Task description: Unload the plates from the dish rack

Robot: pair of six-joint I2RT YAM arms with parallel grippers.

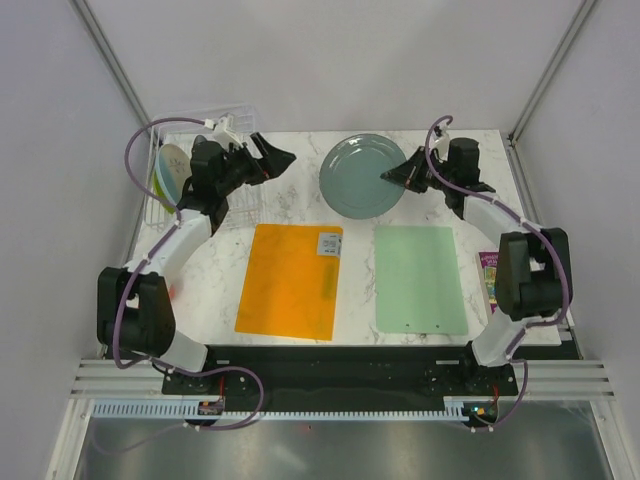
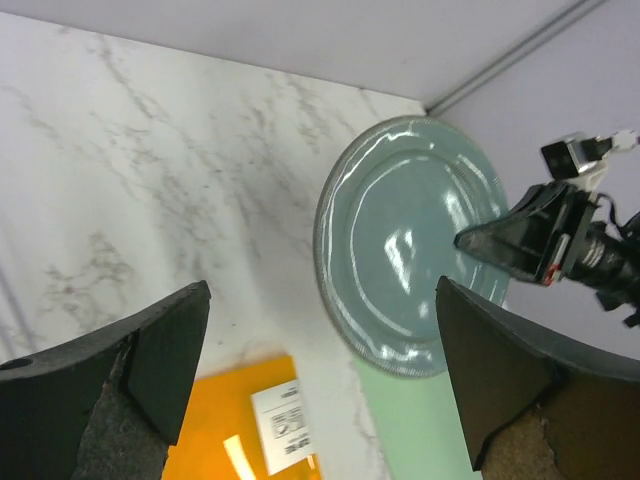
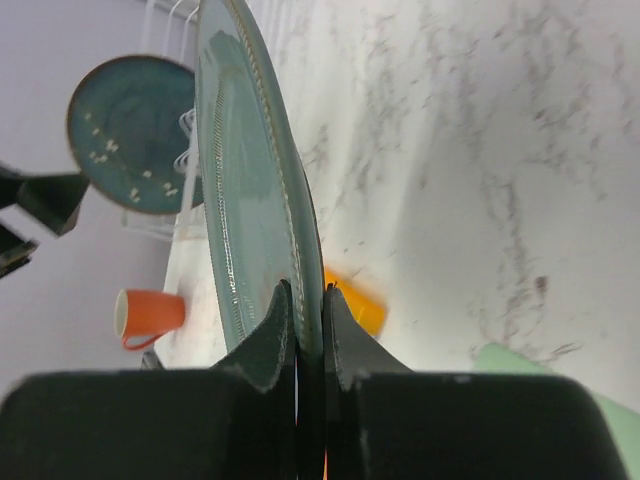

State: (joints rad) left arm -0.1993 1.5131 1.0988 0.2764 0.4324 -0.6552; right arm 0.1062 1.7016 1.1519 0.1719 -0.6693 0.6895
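A grey-green plate (image 1: 362,175) is at the back middle of the table, and my right gripper (image 1: 397,177) is shut on its right rim. The right wrist view shows that plate (image 3: 245,170) edge-on, with the rim pinched in the gripper (image 3: 308,295). My left gripper (image 1: 275,158) hangs open between the dish rack (image 1: 200,113) and the held plate, with nothing in it. Seen from the left wrist, the plate (image 2: 410,240) lies ahead of the open gripper (image 2: 325,340). More plates (image 1: 172,170) stand in the rack, among them a dark blue-grey plate (image 3: 130,130).
An orange mat (image 1: 292,280) and a pale green mat (image 1: 420,277) lie flat side by side in front of the arms. A purple packet (image 1: 492,280) sits at the table's right edge. An orange mug (image 3: 150,312) shows near the rack.
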